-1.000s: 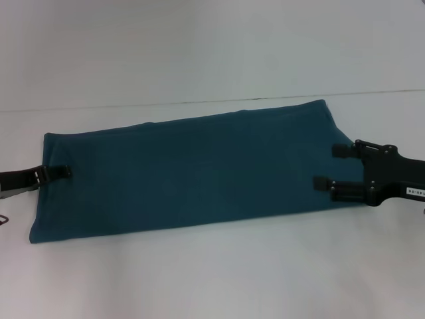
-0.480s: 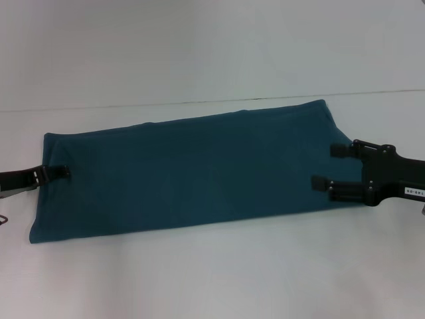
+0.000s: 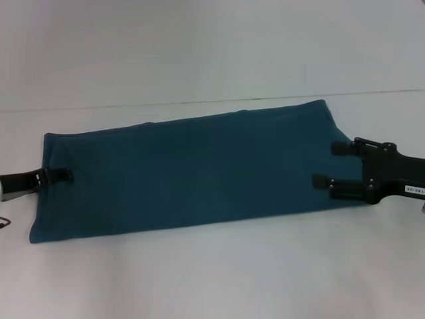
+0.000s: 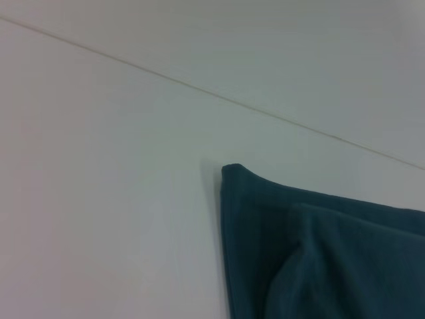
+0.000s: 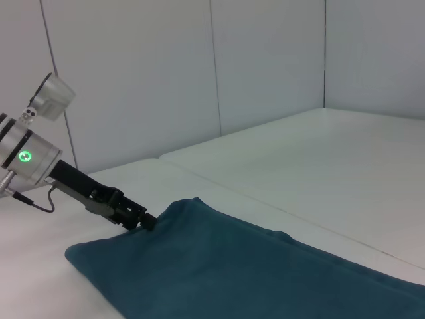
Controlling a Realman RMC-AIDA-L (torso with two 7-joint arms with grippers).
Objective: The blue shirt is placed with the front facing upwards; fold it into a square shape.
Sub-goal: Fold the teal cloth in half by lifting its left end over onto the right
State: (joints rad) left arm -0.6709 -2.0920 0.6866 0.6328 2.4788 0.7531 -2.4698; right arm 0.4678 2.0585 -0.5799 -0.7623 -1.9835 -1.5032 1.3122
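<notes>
Blue shirt [image 3: 192, 173]: folded into a long band, so print, collar and sleeves are tucked out of sight. Left wrist view catches only one corner of it [image 4: 319, 252], rest cut off by the frame edge. Right wrist view also crops it [image 5: 252, 272] at the frame edge.

Left gripper [image 3: 58, 174]: arm cut off at head view's left edge; jaws too small to tell apart. Right gripper [image 3: 331, 166]: arm runs off the right edge; label on it unreadable.
</notes>
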